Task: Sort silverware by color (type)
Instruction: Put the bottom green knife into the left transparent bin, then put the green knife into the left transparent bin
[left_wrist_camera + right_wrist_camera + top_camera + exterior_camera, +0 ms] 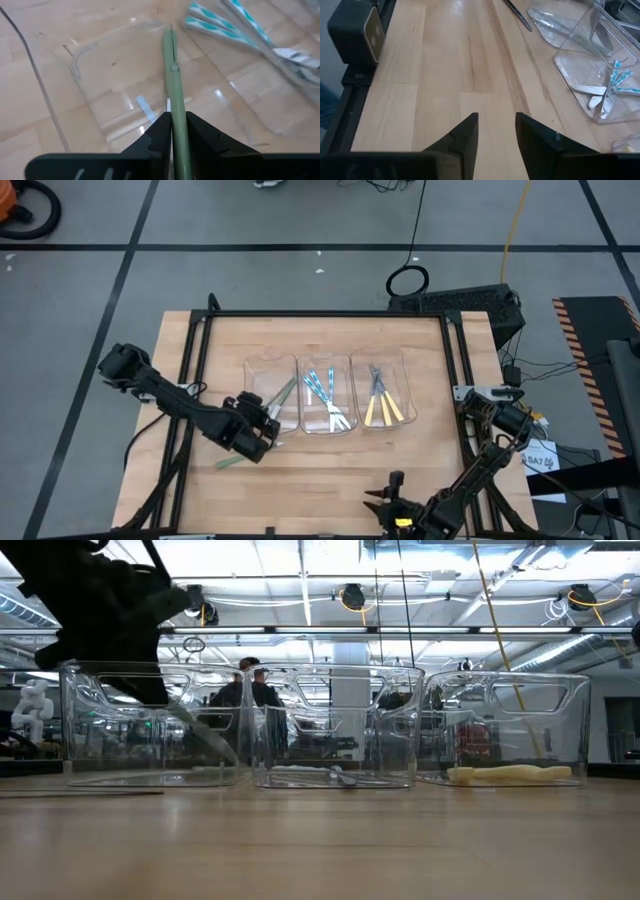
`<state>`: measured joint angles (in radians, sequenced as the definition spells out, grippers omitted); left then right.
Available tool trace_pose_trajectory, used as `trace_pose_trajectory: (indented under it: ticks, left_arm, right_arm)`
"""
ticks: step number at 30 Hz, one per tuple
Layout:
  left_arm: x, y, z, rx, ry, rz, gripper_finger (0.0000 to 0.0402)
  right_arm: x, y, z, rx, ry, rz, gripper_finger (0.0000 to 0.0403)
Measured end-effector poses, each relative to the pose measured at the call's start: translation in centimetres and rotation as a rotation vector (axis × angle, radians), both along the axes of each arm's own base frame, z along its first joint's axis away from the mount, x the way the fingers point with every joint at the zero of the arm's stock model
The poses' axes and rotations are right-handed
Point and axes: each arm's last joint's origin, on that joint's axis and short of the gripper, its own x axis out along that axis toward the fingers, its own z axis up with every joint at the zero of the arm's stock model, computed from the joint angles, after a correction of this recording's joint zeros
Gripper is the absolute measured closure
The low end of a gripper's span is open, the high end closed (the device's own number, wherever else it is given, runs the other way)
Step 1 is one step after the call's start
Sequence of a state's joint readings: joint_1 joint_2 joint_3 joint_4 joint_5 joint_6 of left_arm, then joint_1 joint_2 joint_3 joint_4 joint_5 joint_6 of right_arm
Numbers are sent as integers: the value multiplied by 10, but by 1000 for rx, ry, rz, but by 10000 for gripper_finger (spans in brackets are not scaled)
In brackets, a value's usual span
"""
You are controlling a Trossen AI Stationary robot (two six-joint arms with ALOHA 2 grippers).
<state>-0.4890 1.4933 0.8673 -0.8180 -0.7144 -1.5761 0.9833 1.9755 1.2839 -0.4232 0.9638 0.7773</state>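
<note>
Three clear plastic bins (pixel 325 394) stand in a row; one green-handled piece (pixel 283 393), another green one (pixel 230 462) lies outside.

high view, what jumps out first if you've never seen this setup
Three clear bins stand in a row mid-table: blue-handled pieces in the middle one, yellow-handled pieces in the right one. The left gripper holds a green-handled piece slanting into the left bin, while the right gripper waits open at the near edge.

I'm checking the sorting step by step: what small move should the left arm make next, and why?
Probably open the left pincer and let go. It holds the green-handled utensil by the handle, tip already inside the left bin, which already holds a green piece. Another green piece waits on the table.
</note>
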Motion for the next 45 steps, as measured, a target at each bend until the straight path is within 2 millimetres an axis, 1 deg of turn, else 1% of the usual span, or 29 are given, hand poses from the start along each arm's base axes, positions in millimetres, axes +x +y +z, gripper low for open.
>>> trace_pose_trajectory:
  ticks: [7,21,29,33,35,38,41,45]
  left_arm:
    - [2,-1,-8,14,28,5,344]
    - [1,-4,-8,-6,44,-16,341]
    - [1,-4,-9,-8,66,-38,301]
    - [2,-3,-8,17,79,-63,281]
    - [5,-4,-4,49,85,-100,280]
    - [10,-11,9,84,106,-183,279]
    - [12,-21,29,134,126,-261,279]
    - [13,-42,55,186,120,-401,279]
  right_arm:
    - [-2,2,0,1,0,7,280]
    - [-2,2,0,20,17,13,280]
    - [-2,2,0,21,15,12,280]
    - [-2,2,0,24,14,13,280]
    - [-2,2,0,23,14,13,280]
    - [-2,2,0,24,15,13,280]
    - [-2,2,0,29,18,13,280]
    - [-3,3,-1,54,50,26,280]
